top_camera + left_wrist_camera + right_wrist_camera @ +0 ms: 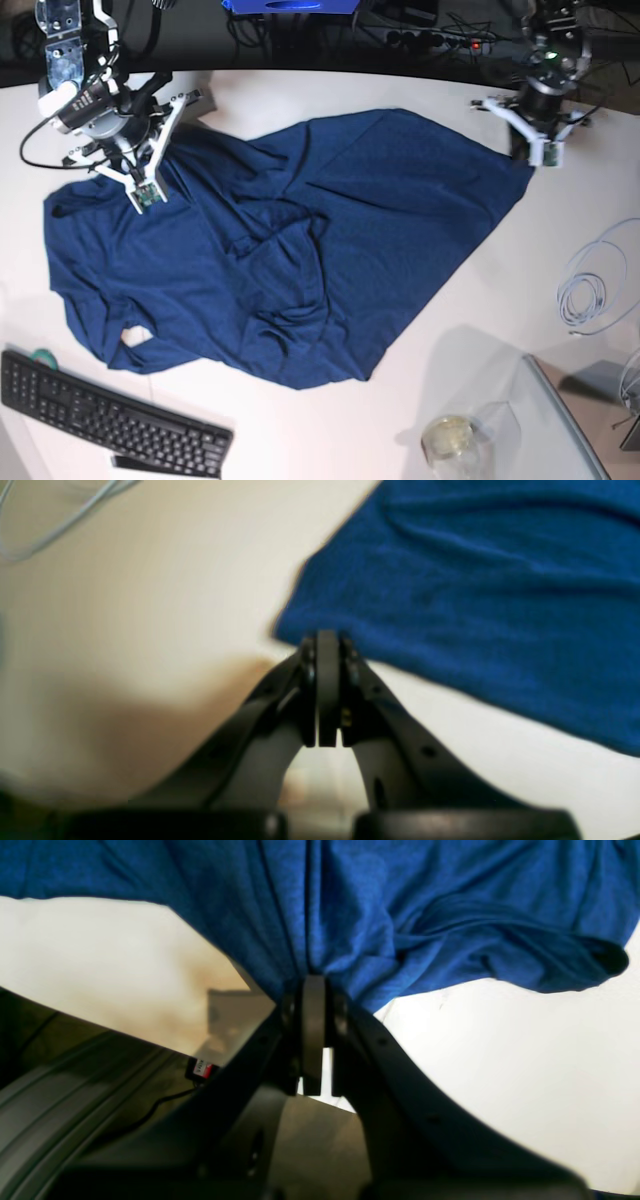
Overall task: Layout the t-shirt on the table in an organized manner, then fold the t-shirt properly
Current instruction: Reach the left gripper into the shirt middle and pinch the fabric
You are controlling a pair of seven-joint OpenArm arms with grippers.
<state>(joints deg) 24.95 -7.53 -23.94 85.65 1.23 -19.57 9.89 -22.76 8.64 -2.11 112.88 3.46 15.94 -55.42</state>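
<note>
Fingers [327, 645] of the left arm are shut and empty near one edge of the t-shirt [300, 250]. Fingers [314, 990] of the right arm are pinched on a bunch of cloth, near 10 o'clock. The shirt is spread crumpled across the white surface [470, 330]. Soft, light, floppy cloth can be expected, so it is best held at corners and edges.

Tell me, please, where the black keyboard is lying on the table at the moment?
In the base view the keyboard sits at the lower left corner of the table, just below the t-shirt's bottom-left edge and far from both arms.
</note>
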